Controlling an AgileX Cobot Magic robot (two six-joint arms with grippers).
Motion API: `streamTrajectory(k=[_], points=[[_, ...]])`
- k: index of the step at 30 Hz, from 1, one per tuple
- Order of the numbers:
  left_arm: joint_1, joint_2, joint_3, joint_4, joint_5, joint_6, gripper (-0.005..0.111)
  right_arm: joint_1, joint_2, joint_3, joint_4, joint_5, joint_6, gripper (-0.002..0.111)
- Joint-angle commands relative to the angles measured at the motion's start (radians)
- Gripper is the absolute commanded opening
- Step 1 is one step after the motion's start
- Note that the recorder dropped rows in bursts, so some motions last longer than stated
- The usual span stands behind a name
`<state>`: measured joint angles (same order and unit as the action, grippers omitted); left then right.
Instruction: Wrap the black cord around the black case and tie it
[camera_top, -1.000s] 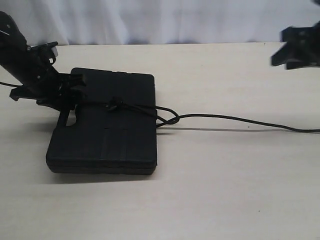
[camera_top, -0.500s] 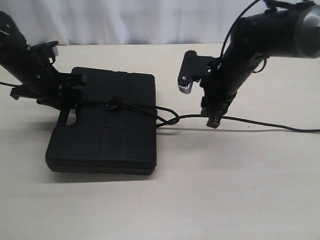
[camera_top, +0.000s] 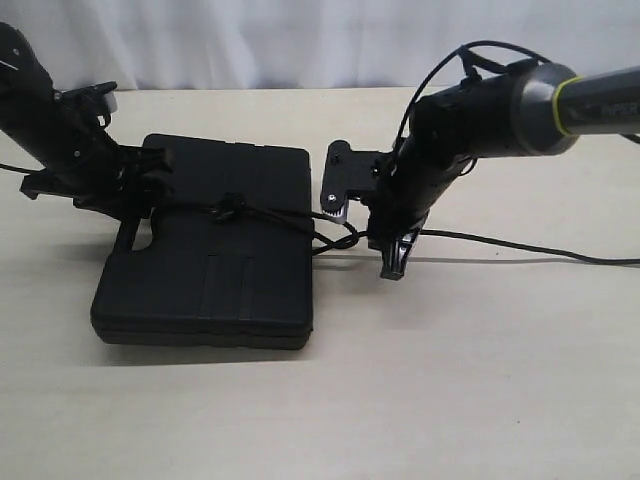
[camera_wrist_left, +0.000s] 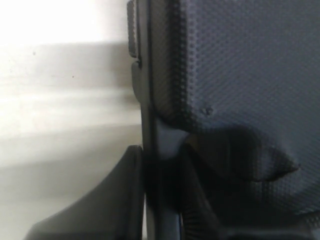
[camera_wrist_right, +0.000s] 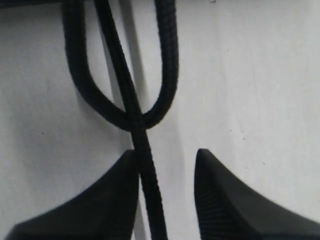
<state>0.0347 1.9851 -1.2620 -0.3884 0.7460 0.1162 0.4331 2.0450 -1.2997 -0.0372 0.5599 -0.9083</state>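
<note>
The black case (camera_top: 215, 270) lies flat on the table, left of centre. The black cord (camera_top: 500, 242) crosses its top with a knot (camera_top: 231, 210), forms a loop (camera_top: 340, 235) off the case's right edge and trails right. My left gripper (camera_top: 140, 190) is shut on the case's left rim by the handle cutout; in the left wrist view, the left gripper (camera_wrist_left: 162, 167) clamps the textured black case (camera_wrist_left: 240, 70) by that rim. My right gripper (camera_top: 365, 228) straddles the cord beside the loop. In the right wrist view, the right gripper (camera_wrist_right: 166, 157) is open, with the cord (camera_wrist_right: 150, 195) against one finger and a gap to the other.
The pale table (camera_top: 450, 380) extends in front of and right of the case. A white curtain (camera_top: 300, 40) closes off the back. A glossy robot cable (camera_top: 470, 50) arches over the right arm.
My right arm has swung in from the far right and come down over the cord next to the case, its jaws narrowing a little. The left gripper and the case have stayed still.
</note>
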Motion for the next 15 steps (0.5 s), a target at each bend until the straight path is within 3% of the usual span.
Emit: streamTrajectory(k=[1, 5, 10, 15], points=[[0.000, -0.009, -0.008, -0.017, -0.009, 0.013, 0.000, -0.001, 0.009, -0.002, -0.010, 0.004, 0.036, 0.005], [0.000, -0.009, -0.008, -0.017, -0.017, 0.013, 0.000, -0.025, -0.045, -0.003, -0.104, 0.038, 0.175, 0.004], [0.000, -0.011, -0.008, -0.075, -0.030, 0.013, 0.000, -0.203, -0.188, 0.002, -0.099, 0.145, 0.188, 0.004], [0.000, -0.007, -0.008, -0.085, -0.025, 0.013, 0.000, -0.310, -0.204, 0.041, -0.099, 0.166, 0.248, 0.004]])
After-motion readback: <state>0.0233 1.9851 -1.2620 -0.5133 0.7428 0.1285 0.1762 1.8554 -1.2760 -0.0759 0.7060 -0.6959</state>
